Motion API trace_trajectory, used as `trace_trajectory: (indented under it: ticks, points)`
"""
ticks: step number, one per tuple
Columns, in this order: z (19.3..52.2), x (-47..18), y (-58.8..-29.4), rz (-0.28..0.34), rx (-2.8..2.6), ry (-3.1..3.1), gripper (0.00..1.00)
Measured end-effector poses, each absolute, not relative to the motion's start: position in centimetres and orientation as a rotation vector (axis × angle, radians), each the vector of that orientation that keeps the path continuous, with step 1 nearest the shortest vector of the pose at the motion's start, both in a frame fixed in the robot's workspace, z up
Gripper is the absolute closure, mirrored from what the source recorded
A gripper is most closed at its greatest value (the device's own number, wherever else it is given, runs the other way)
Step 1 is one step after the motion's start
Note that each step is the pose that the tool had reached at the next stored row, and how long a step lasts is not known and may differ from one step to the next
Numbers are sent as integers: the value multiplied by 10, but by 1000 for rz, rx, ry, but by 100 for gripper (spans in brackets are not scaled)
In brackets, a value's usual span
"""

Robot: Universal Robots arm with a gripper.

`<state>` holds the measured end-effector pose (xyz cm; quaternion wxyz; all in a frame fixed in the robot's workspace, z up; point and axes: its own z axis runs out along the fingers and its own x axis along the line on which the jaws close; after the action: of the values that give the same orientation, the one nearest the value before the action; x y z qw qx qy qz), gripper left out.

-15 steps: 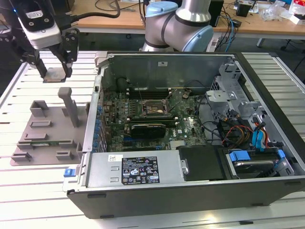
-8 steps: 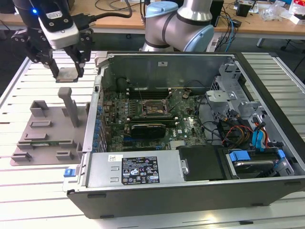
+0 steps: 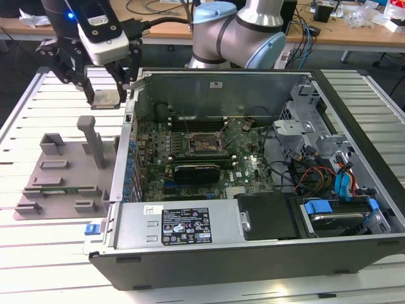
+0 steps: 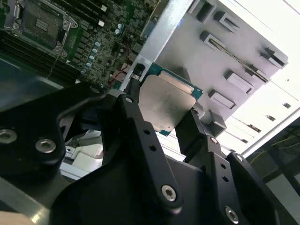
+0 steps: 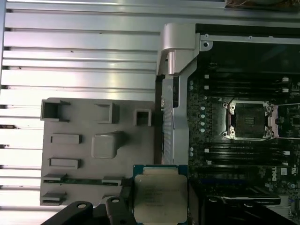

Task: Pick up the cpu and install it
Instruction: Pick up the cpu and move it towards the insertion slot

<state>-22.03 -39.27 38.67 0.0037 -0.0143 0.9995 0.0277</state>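
The cpu (image 3: 106,97), a flat square chip with a pale metal top, hangs in the air with my gripper (image 3: 107,95) shut on it. It is above the slatted table, just off the exterior view's left wall of the open computer case. Both wrist views show the cpu (image 4: 165,104) (image 5: 159,197) pinched between the black fingers (image 4: 133,108). The motherboard's open black socket (image 3: 205,143) (image 5: 248,121) (image 4: 40,21) lies inside the case, toward the exterior view's right of the gripper.
A grey fixture plate (image 3: 63,171) (image 5: 93,145) with raised blocks lies on the white slatted table (image 3: 38,114) below the gripper. The case's metal wall (image 3: 123,152) stands between plate and motherboard. Cables, drive bays and a power supply (image 3: 183,225) fill the case.
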Motion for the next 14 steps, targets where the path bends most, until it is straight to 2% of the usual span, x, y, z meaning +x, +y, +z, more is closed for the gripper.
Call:
trace_trajectory:
  ticks: [14]
  points:
    - [387, -163, -393, 87, -45, 3133, 45]
